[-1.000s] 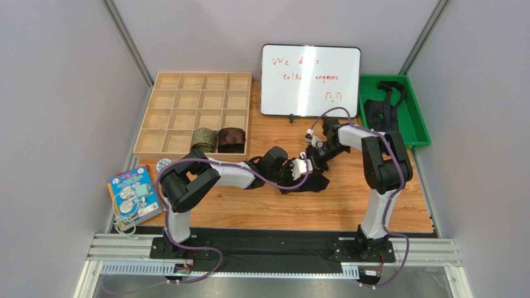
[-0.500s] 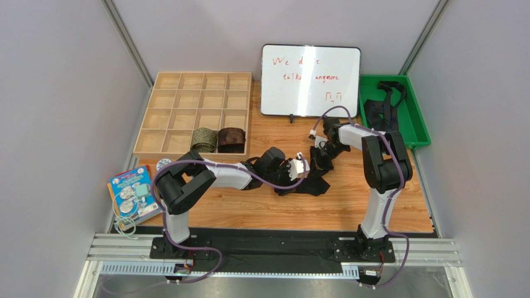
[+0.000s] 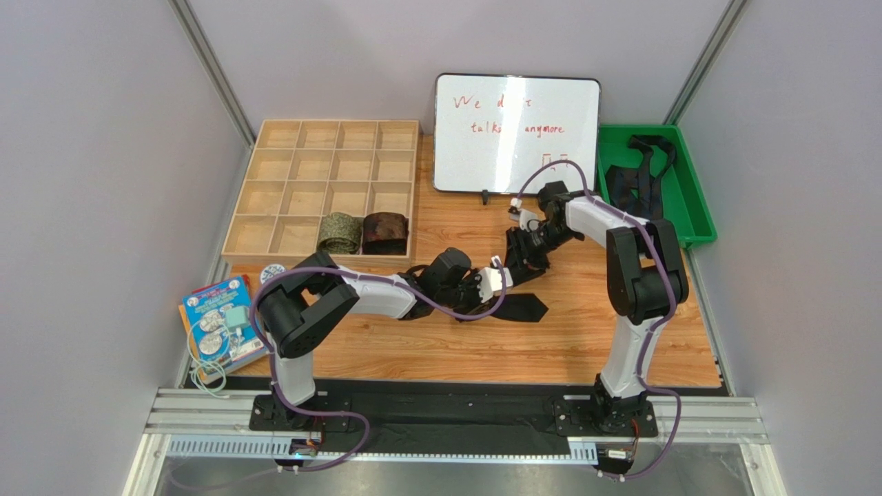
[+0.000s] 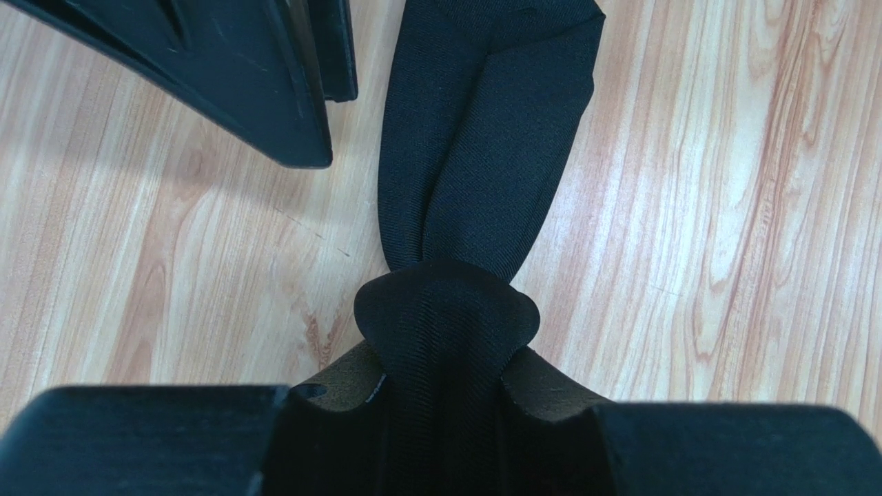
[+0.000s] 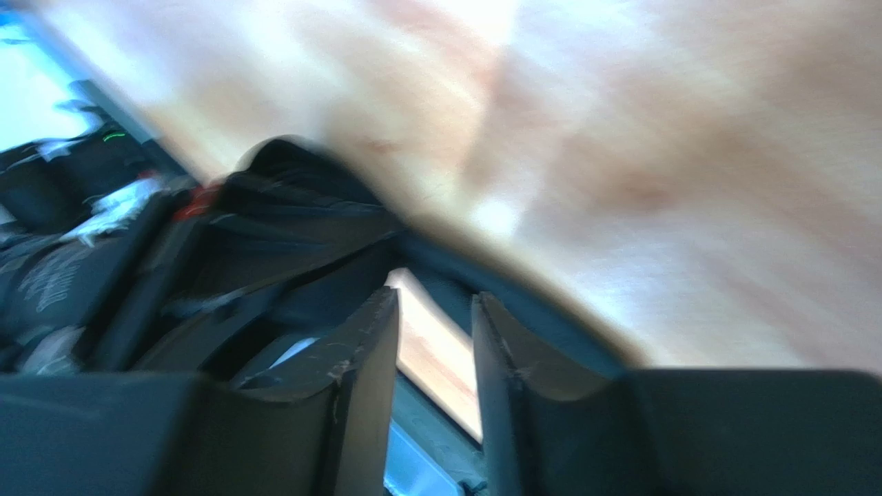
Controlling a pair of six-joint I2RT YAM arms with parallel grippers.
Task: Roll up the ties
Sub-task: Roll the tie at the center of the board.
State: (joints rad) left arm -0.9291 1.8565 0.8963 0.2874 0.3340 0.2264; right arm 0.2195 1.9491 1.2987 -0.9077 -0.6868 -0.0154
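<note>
A black tie (image 3: pixel 525 306) lies on the wooden table in front of the whiteboard. In the left wrist view its strip (image 4: pixel 471 155) runs away from me, and its bunched end sits pinched between the pads of my left gripper (image 4: pixel 445 357), which is shut on it. Top view: left gripper (image 3: pixel 495 280) low over the tie. My right gripper (image 3: pixel 519 255) hangs just behind it, and its dark fingers (image 4: pixel 259 72) show beside the strip. In the blurred right wrist view the right gripper (image 5: pixel 435 320) is open with only table between its jaws.
A wooden compartment tray (image 3: pixel 271 186) at back left holds a rolled olive tie (image 3: pixel 340 231) and a rolled reddish-brown tie (image 3: pixel 385 233). A green bin (image 3: pixel 696 225) at right holds black ties (image 3: pixel 626 186). A whiteboard (image 3: pixel 516 134) stands behind. A book (image 3: pixel 219 322) lies near left.
My left gripper has closed on the black tie's end. The right gripper has opened, letting go of the tie, and has drawn back towards the whiteboard.
</note>
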